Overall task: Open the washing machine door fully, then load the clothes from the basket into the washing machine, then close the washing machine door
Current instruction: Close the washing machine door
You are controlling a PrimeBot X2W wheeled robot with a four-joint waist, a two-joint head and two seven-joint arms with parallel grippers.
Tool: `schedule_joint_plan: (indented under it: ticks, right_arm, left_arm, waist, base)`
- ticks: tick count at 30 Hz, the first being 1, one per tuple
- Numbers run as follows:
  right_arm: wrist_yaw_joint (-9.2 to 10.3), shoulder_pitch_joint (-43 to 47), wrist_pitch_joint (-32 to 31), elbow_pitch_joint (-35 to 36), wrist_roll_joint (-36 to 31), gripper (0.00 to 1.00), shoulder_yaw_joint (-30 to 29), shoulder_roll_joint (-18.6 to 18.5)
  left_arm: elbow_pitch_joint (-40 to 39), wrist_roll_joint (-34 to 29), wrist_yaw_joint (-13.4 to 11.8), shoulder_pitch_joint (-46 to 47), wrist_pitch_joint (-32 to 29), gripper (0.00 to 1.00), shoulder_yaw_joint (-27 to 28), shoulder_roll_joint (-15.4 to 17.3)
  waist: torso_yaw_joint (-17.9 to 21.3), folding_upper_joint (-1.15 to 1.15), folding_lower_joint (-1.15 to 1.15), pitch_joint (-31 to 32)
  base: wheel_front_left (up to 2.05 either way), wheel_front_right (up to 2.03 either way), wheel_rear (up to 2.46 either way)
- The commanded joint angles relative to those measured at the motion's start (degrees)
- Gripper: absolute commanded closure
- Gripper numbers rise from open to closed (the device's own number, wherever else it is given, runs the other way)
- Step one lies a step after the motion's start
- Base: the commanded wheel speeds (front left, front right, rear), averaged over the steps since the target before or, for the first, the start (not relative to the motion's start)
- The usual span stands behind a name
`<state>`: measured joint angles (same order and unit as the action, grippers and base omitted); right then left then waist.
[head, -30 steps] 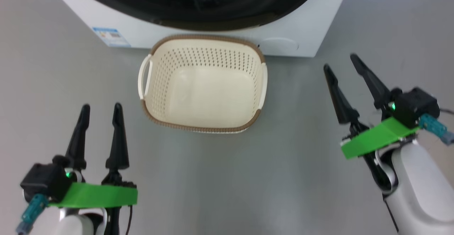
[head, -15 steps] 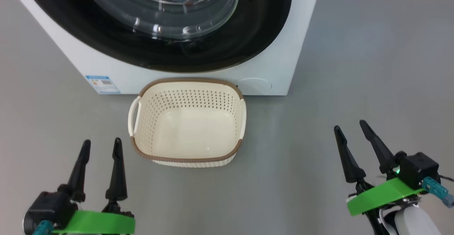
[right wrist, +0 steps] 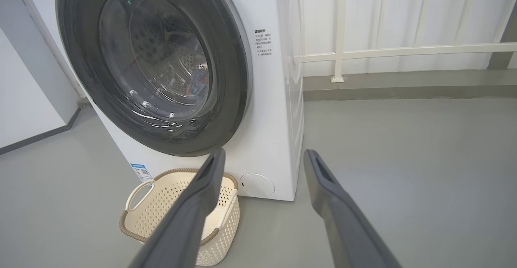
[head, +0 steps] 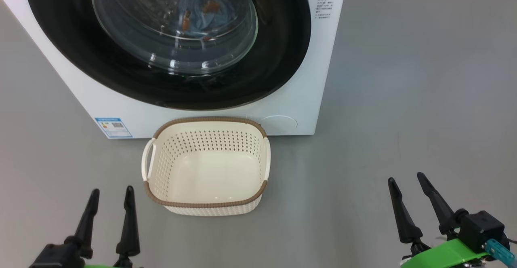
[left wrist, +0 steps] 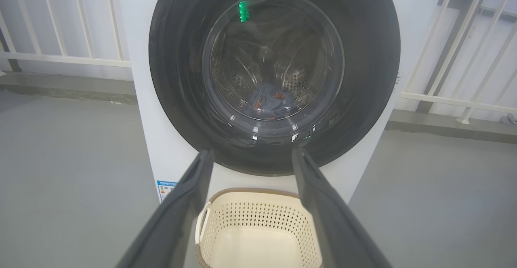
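Observation:
The washing machine [head: 299, 110] stands white and box-shaped ahead of me. The washing machine door [head: 274, 58] lies shut against its front. Behind the glass, the clothes [head: 198, 17] rest in the drum as blue fabric with orange-brown marks. The basket [head: 206, 120] sits on the floor against the machine's foot, with nothing in it. My left gripper [head: 112, 190] is open near the basket's left front corner. My right gripper [head: 405, 177] is open well to the basket's right. The left wrist view looks between the open left gripper [left wrist: 251, 151] at the door [left wrist: 177, 78], clothes [left wrist: 268, 102] and basket [left wrist: 250, 193].
A white railing [right wrist: 404, 51] runs behind and to the right of the machine, above a low kerb. A white wall [right wrist: 24, 98] stands on the machine's other side. Grey floor [head: 404, 98] spreads around the basket and to the right.
The head camera has tilted up, so more of the door and the clothes behind its glass show. My right gripper has drawn back from beside the machine's front and spread slightly wider.

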<state>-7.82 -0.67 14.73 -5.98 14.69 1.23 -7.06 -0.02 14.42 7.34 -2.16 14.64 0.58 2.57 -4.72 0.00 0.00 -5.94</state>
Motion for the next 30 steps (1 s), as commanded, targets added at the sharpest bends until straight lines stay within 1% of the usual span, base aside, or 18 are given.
schedule_joint_plan:
  ticks: [1,7,14,23,30]
  right_arm:
    - [0.33,0.86,0.27,2.21,-0.79,0.00,0.46,0.42]
    - [0.33,3.17,0.27,3.93,-1.37,0.00,-0.43,1.81]
    - [0.33,5.51,0.27,4.95,-2.88,0.00,-1.05,2.42]
    - [0.33,6.55,0.27,5.08,-3.00,0.00,-2.30,2.92]
    - [0.33,6.44,0.27,4.64,-3.00,0.00,-2.64,3.19]
  left_arm:
    - [-1.24,-0.69,0.14,-0.18,0.36,0.00,1.72,0.84]
    - [-1.02,-0.96,0.14,-1.80,0.36,0.00,1.81,1.19]
    - [-0.82,-0.89,0.14,-3.76,0.36,0.00,1.08,1.55]
    - [-0.22,-0.96,0.14,-4.76,0.36,0.00,-0.03,2.16]
    - [-0.20,-0.84,0.14,-4.53,0.36,0.00,-0.33,2.59]
  waist:
    - [0.16,0.00,0.00,1.22]
    - [0.41,0.00,0.00,2.88]
    - [0.40,0.00,0.00,4.29]
    - [-0.05,0.00,0.00,5.62]
    - [-0.30,0.00,0.00,5.26]
  base:
    - [0.00,0.00,0.00]
    - [0.00,0.00,0.00]
    - [0.00,0.00,0.00]
    - [0.00,0.00,0.00]
    - [0.00,0.00,0.00]
